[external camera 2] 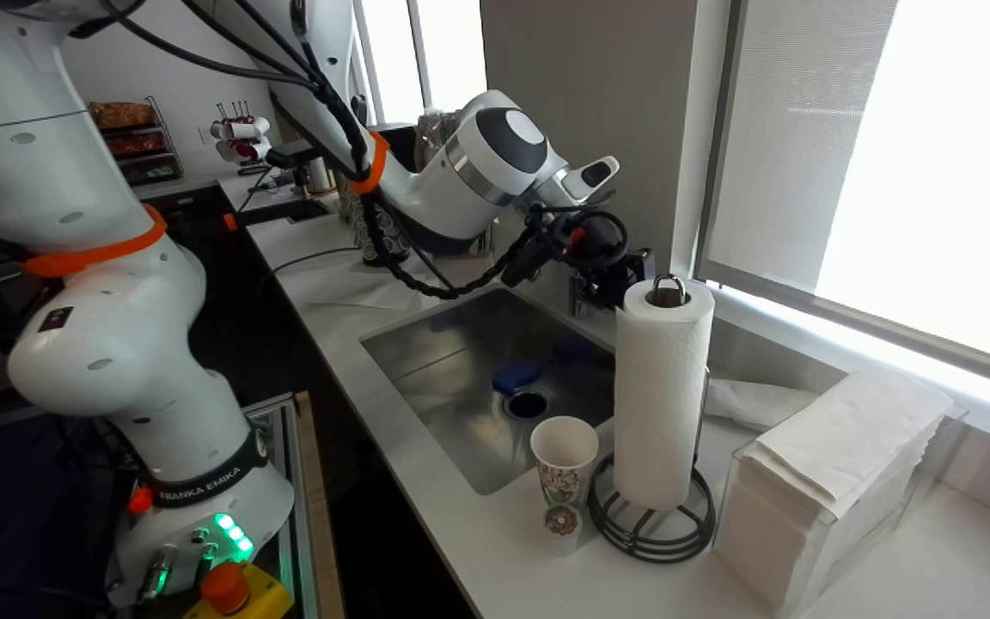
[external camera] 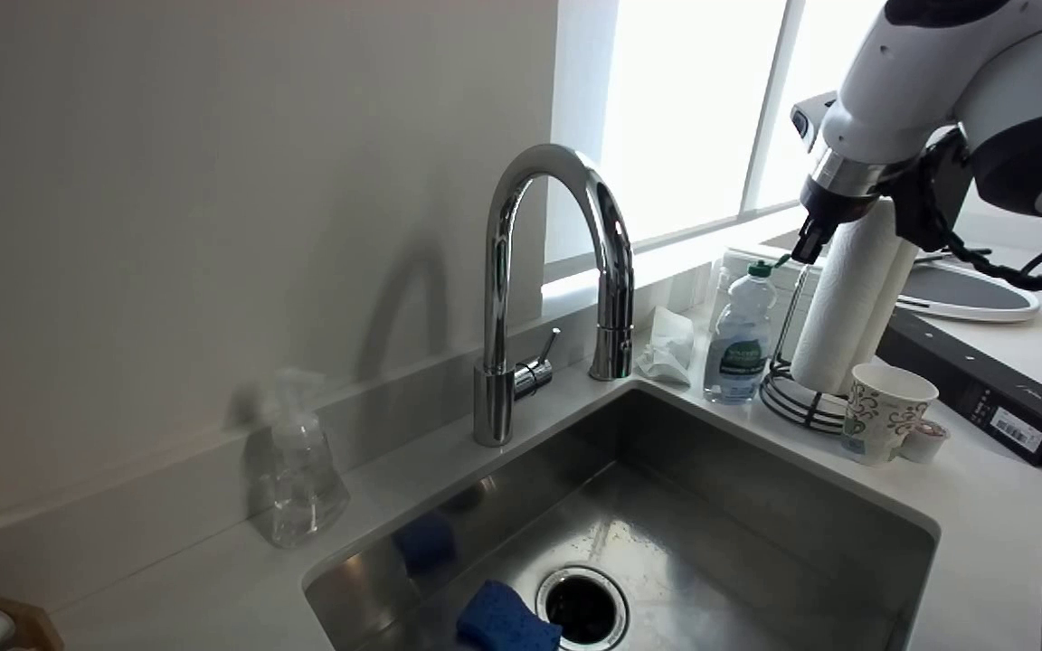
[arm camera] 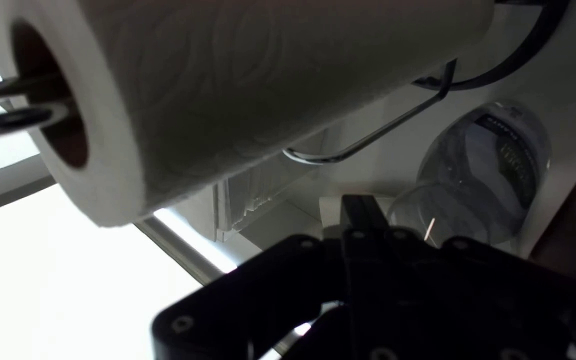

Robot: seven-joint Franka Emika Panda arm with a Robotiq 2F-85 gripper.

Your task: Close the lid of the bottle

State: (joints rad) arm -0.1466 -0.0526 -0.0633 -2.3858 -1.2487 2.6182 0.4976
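Note:
The bottle (external camera: 740, 344), translucent with a blue-green tint and a label, stands upright on the counter behind the sink corner. Its green lid (external camera: 761, 268) has a flip part tilted up, pointing towards my gripper (external camera: 808, 253). The gripper is just beside and slightly above the flip part; whether they touch I cannot tell. In the wrist view the fingertips (arm camera: 361, 202) are together with nothing visible between them. The bottle's body (arm camera: 483, 170) shows right of the fingers; the lid is hidden there. In an exterior view the paper towel roll hides the bottle and the fingertips of the gripper.
The paper towel roll (external camera: 847, 298) on its wire stand is close beside the gripper; it fills the top of the wrist view (arm camera: 248, 90). A paper cup (external camera: 887, 407), a napkin holder (external camera 2: 813, 516), the faucet (external camera: 498, 298) and the sink (external camera: 756, 506) are nearby.

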